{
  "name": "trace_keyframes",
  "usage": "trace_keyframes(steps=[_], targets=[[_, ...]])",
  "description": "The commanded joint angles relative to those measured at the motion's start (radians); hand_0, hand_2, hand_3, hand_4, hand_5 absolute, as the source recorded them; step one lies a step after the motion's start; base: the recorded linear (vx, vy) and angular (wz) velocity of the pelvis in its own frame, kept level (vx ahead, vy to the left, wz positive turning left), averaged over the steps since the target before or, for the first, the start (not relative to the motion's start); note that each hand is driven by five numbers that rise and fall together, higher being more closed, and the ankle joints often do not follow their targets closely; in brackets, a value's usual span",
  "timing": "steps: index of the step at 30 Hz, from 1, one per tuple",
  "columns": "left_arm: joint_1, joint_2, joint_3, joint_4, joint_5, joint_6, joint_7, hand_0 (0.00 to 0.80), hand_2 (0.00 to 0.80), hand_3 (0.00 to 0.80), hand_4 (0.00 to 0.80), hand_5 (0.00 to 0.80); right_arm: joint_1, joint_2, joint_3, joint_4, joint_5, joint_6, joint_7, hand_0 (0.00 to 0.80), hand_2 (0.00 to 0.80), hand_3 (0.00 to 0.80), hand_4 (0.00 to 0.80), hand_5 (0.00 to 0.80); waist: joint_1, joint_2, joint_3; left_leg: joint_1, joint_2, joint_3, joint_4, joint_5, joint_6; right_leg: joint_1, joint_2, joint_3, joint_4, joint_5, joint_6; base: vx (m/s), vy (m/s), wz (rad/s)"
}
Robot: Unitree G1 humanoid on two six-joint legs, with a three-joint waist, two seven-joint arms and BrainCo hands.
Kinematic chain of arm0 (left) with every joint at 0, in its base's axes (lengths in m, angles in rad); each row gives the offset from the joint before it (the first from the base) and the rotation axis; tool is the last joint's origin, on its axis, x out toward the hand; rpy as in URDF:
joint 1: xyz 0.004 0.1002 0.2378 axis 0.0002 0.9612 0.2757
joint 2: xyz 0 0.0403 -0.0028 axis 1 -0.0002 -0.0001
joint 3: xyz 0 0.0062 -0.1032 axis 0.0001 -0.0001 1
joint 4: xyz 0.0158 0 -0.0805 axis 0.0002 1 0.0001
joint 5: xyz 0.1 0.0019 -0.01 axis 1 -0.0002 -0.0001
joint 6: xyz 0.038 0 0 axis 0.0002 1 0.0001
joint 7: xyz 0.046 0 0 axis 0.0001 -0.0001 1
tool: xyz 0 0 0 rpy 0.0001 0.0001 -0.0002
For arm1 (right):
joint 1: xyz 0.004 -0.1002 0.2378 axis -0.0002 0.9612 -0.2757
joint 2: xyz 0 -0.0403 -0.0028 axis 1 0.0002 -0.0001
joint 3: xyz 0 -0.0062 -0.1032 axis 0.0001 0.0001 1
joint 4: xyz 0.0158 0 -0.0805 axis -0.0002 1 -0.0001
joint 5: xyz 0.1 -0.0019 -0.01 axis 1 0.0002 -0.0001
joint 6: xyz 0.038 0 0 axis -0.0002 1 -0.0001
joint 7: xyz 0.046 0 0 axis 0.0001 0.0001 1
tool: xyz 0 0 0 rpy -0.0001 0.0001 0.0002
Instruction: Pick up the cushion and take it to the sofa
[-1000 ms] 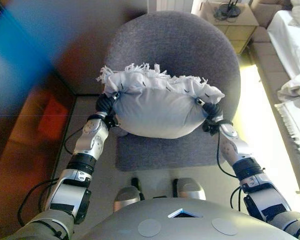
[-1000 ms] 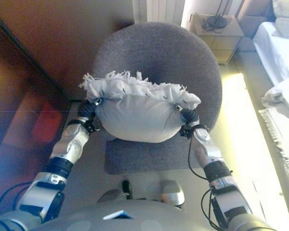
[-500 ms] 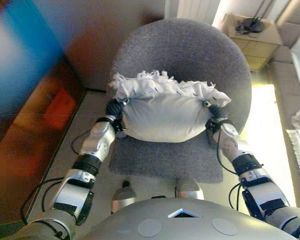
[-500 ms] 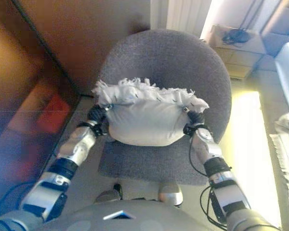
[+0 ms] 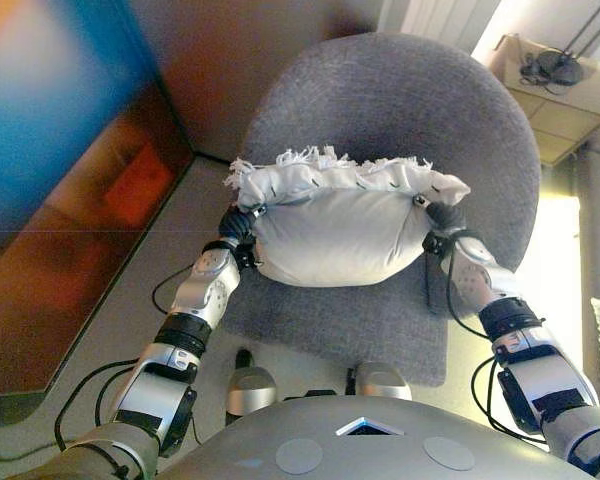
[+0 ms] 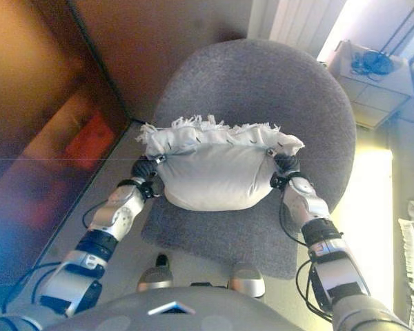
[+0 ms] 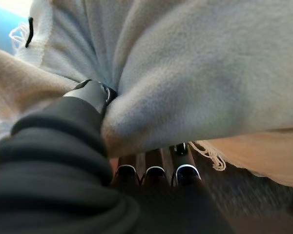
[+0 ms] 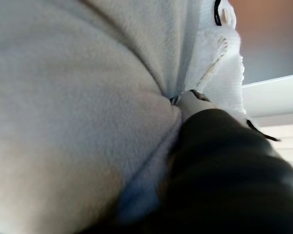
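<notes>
Left eye view shows the cushion [image 5: 335, 225], pale grey with a fringed far edge, held up between both hands above the seat of the round grey armchair [image 5: 400, 100]. The left hand [image 5: 237, 228] presses into its end at about nine o'clock and the right hand [image 5: 442, 222] into the opposite end at about three o'clock. In the left wrist view the thumb digs into the fabric on one side while the dark-tipped fingers [image 7: 151, 170] sit against the underside, so that hand pinches the cushion. In the right wrist view only the thumb tip [image 8: 193, 100] shows, pushed into a fold; the fingers are hidden behind the dark cover, so I cannot tell how far that hand is closed.

The cushion appears clear of the seat, so the lift looks done and the carry is the step in hand. No sofa is clearly in view; a small bedside cabinet [image 5: 565, 95] stands at about one o'clock. To carry well, I judge both hands should keep even inward pressure, since the soft filling gives and could slip out. Keeping the arms level and turning the body slowly would stop the cushion sagging or brushing the chair back.
</notes>
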Motion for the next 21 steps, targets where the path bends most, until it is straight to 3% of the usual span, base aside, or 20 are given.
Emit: trace_keyframes(steps=[1, 10, 13, 14, 15, 17, 18, 19, 21], targets=[[-0.116, 0.06, -0.036, -0.079, -0.035, -0.038, 0.018, 0.8, 0.8, 0.8, 0.8, 0.8, -0.197, -0.021, -0.077, 0.018, 0.039, -0.075, -0.035, 0.8, 0.8, 0.8, 0.8, 0.8, 0.04, -0.039, -0.016, -0.065, 0.013, 0.013, 0.164, -0.059, 0.032, -0.064, -0.098, 0.016, 0.166, -0.055, 0.054, -0.048, -0.053, 0.29], [-0.164, 0.086, -0.04, -0.105, -0.064, -0.078, 0.078, 0.8, 0.8, 0.8, 0.8, 0.8, -0.35, -0.052, -0.056, 0.127, 0.063, -0.052, -0.065, 0.8, 0.8, 0.8, 0.8, 0.8, 0.101, -0.073, 0.061, -0.184, 0.041, -0.042, 0.231, -0.047, 0.004, -0.077, -0.091, -0.01, 0.158, -0.056, 0.055, -0.069, -0.091, 0.24], [-0.207, 0.094, -0.058, -0.097, -0.077, -0.055, 0.069, 0.8, 0.8, 0.8, 0.8, 0.8, -0.407, -0.06, -0.042, 0.185, 0.103, -0.011, -0.052, 0.8, 0.8, 0.8, 0.8, 0.8, 0.114, -0.089, 0.095, -0.232, 0.05, -0.058, 0.25, -0.038, -0.001, -0.097, -0.083, -0.016, 0.16, -0.052, 0.056, -0.138, -0.109, 0.14], [-0.219, 0.096, -0.064, -0.095, -0.075, -0.045, 0.063, 0.8, 0.8, 0.8, 0.8, 0.8, -0.42, -0.064, -0.042, 0.21, 0.128, 0.0, -0.055, 0.16, 0.16, 0.16, 0.16, 0.16, 0.118, -0.095, 0.102, -0.243, 0.052, -0.062, 0.253, -0.034, -0.002, -0.101, -0.079, -0.017, 0.16, -0.051, 0.056, -0.076, -0.101, 0.09], [-0.228, 0.098, -0.071, -0.094, -0.074, -0.036, 0.055, 0.8, 0.8, 0.8, 0.8, 0.8, -0.429, -0.069, -0.043, 0.231, 0.146, 0.011, -0.06, 0.0, 0.0, 0.0, 0.0, 0.0, 0.12, -0.1, 0.107, -0.25, 0.055, -0.066, 0.253, -0.031, -0.004, -0.103, -0.076, -0.019, 0.159, -0.051, 0.057, -0.03, -0.091, 0.18], [-0.233, 0.104, -0.079, -0.104, -0.076, -0.025, 0.043, 0.8, 0.8, 0.8, 0.8, 0.8, -0.433, -0.079, -0.044, 0.255, 0.162, 0.004, -0.07, 0.0, 0.0, 0.0, 0.0, 0.0, 0.125, -0.106, 0.114, -0.254, 0.058, -0.07, 0.252, -0.027, -0.006, -0.1, -0.073, -0.024, 0.156, -0.052, 0.057, 0.016, -0.061, 0.17], [-0.235, 0.107, -0.088, -0.122, -0.083, -0.015, 0.042, 0.649, 0.649, 0.649, 0.649, 0.649, -0.441, -0.079, -0.048, 0.275, 0.174, 0.001, -0.083, 0.0, 0.0, 0.0, 0.0, 0.0, 0.129, -0.109, 0.118, -0.257, 0.059, -0.073, 0.249, -0.022, -0.006, -0.096, -0.07, -0.025, 0.151, -0.051, 0.057, 0.034, -0.039, 0.06], [-0.238, 0.109, -0.093, -0.128, -0.082, -0.01, 0.043, 0.0, 0.0, 0.0, 0.0, 0.0, -0.448, -0.078, -0.051, 0.287, 0.178, 0.0, -0.09, 0.0, 0.0, 0.0, 0.0, 0.0, 0.131, -0.111, 0.12, -0.257, 0.06, -0.075, 0.246, -0.02, -0.007, -0.094, -0.069, -0.026, 0.148, -0.051, 0.058, 0.034, -0.034, 0.08], [-0.248, 0.111, -0.101, -0.129, -0.078, -0.006, 0.051, 0.0, 0.0, 0.0, 0.0, 0.0, -0.462, -0.077, -0.055, 0.299, 0.173, -0.006, -0.121, 0.0, 0.0, 0.0, 0.0, 0.0, 0.132, -0.111, 0.125, -0.259, 0.061, -0.075, 0.244, -0.016, -0.008, -0.092, -0.069, -0.025, 0.145, -0.049, 0.059, 0.007, -0.005, 0.07]])
